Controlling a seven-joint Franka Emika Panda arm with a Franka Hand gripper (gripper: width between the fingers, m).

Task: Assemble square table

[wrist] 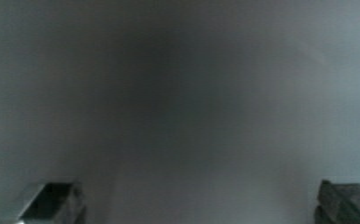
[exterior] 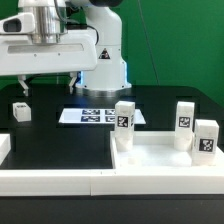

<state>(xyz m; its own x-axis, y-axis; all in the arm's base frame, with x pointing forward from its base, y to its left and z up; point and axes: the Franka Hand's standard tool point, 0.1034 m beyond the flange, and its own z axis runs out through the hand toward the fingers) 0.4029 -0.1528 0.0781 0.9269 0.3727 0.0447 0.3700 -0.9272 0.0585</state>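
A: Where is the gripper (exterior: 25, 90)?
B: High at the exterior view's left, above the table; jaws wide apart, gripping nothing.
A: And the legs?
B: One (exterior: 21, 110) below it on the table (exterior: 60, 145), three (exterior: 124, 124) well apart, right.

**A:** Where is the square table top (exterior: 52, 55)?

**B:** It is a broad white slab, lying roughly level, under three of the legs at the exterior view's right.

**A:** And the legs?

**B:** There are four short white blocks, three upright in the top, one lying loose, all carrying black-and-white tags. The loose leg (exterior: 20, 110) lies well to the board's left. The near leg (exterior: 124, 118) stands just beside the board's right front corner. The third leg (exterior: 185, 115) and fourth leg (exterior: 207, 140) stand farther right.
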